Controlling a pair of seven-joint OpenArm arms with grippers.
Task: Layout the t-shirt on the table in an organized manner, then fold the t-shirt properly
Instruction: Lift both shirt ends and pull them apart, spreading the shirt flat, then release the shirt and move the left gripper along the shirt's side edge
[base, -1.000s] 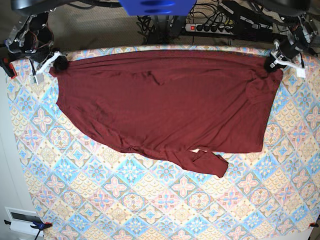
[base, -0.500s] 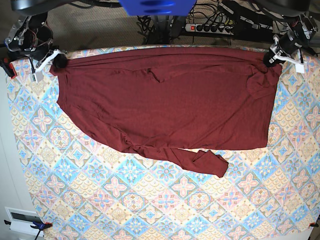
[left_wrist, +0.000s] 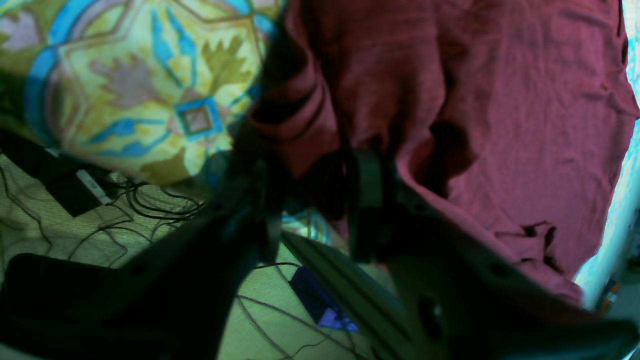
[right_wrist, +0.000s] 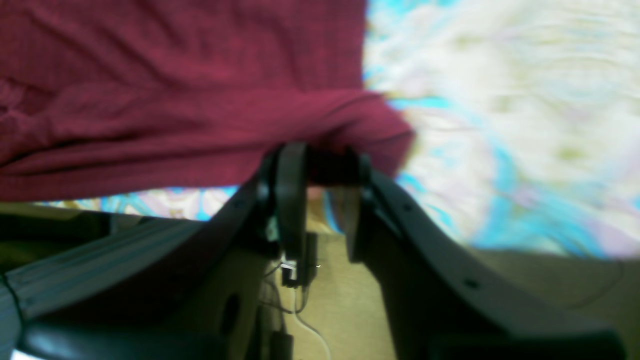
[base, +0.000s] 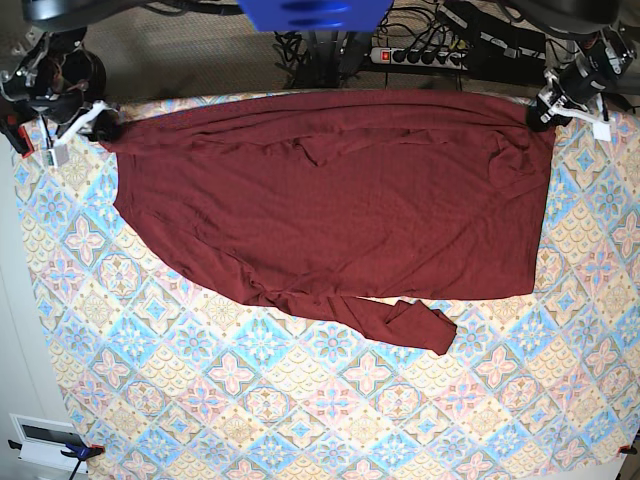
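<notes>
Now: shirt (base: 330, 200) spread on desk (base: 300, 400), sleeve bunched below. Left hand (left_wrist: 315, 200) and right hand (right_wrist: 325, 185) parted at far corners. Advice: lift clear gently, avoid snagging fabric.

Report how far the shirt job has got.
Done: the t-shirt lies spread across the table. In hand: the right claw and left claw stand open at its far corners. Left: a sleeve is bunched at the near hem, and no fold shows.
</notes>
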